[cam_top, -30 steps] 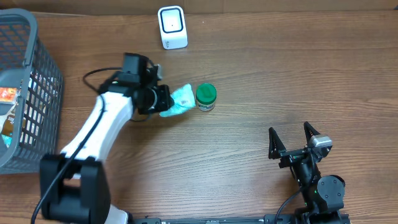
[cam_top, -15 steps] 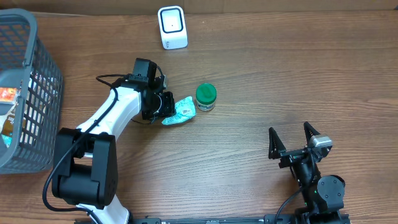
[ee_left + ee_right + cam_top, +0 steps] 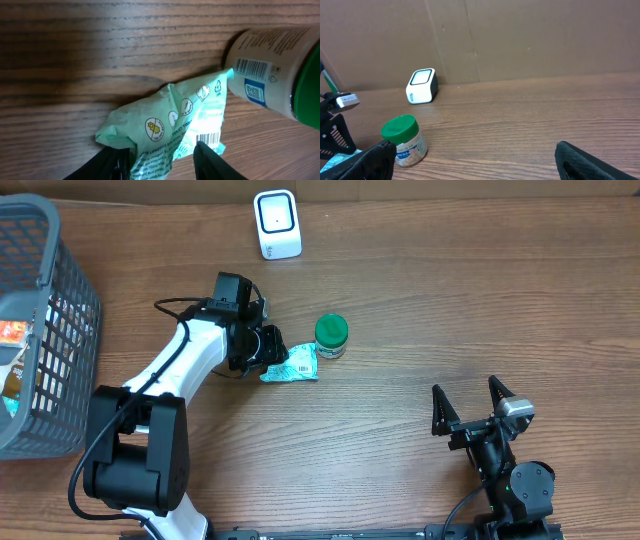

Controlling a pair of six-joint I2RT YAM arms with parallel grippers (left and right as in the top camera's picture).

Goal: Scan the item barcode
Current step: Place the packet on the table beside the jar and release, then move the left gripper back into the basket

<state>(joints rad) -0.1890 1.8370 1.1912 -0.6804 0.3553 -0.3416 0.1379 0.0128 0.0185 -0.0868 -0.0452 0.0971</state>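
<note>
The left gripper stood with its jaws parted, released rather than clenched. The near end of the mint-green packet lay between its two dark fingers, and I could not tell whether either pad touched the wrapper. The packet lay flat and crumpled on the wooden table, directly to the left of the green-lidded jar. One of its corners reached the jar's side, touching it or only just short of it. The packet's barcode faced upward on the edge nearer the jar. The jar stood upright, and a second barcode on its own label showed in the left wrist view. Behind the left gripper, the white arm ran away from the jar, down and to the left toward the table's near edge. Beyond the jar, toward the far edge and a little to its left, the white scanner stood well apart from it, against the cardboard backdrop. Far to the jar's left sat the grey wire basket with some packaged goods inside. The right gripper hung wide open and empty, well apart from the jar on its right and nearer the table's front edge.
</note>
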